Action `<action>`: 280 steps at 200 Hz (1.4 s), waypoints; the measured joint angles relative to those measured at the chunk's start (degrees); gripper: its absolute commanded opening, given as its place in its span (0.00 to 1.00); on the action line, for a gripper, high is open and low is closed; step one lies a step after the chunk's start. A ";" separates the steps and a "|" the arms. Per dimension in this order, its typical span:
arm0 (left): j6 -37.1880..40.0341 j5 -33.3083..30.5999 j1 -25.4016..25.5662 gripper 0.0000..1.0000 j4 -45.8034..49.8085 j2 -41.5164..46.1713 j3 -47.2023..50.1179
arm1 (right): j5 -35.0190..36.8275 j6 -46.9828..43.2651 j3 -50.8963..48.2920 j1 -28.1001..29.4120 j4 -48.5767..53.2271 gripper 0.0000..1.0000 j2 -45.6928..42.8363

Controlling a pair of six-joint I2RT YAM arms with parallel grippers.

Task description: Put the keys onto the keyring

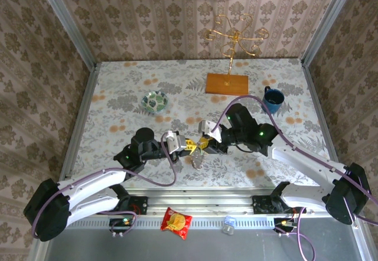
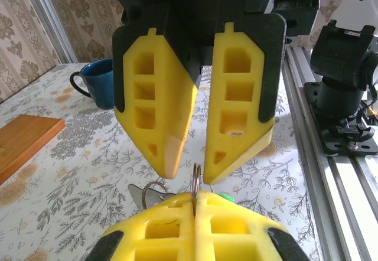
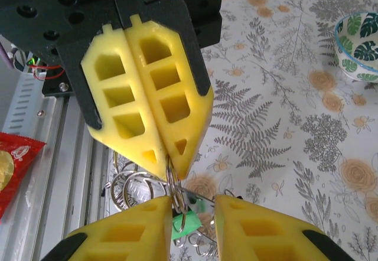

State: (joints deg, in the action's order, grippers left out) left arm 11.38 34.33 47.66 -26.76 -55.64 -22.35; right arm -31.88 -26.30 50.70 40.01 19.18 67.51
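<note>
Left gripper [image 3: 168,165] clamped on keyring [image 3: 172,181]; right gripper [image 3: 202,206] jaws apart. Keyring likely stiff, thin, slick; keys [image 1: 198,160] light, dangling. Pinch flat-on.

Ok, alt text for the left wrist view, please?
The left gripper, shut, pinches a thin metal ring edge-on at the bottom of the frame. The right gripper faces it from above, jaws parted around the ring's top. A blue mug stands behind, left.

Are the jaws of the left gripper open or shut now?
Shut. In the left wrist view the jaws of the left gripper meet with no gap, pinching a thin metal ring between them.
</note>
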 measured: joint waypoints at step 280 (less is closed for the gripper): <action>3.06 -0.90 0.31 0.00 7.50 0.00 -2.45 | 7.74 -6.62 5.81 3.45 11.26 0.20 1.75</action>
State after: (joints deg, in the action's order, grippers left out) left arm 14.44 33.43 47.97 -19.27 -55.64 -24.80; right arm -24.14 -32.93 56.51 43.46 30.44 69.25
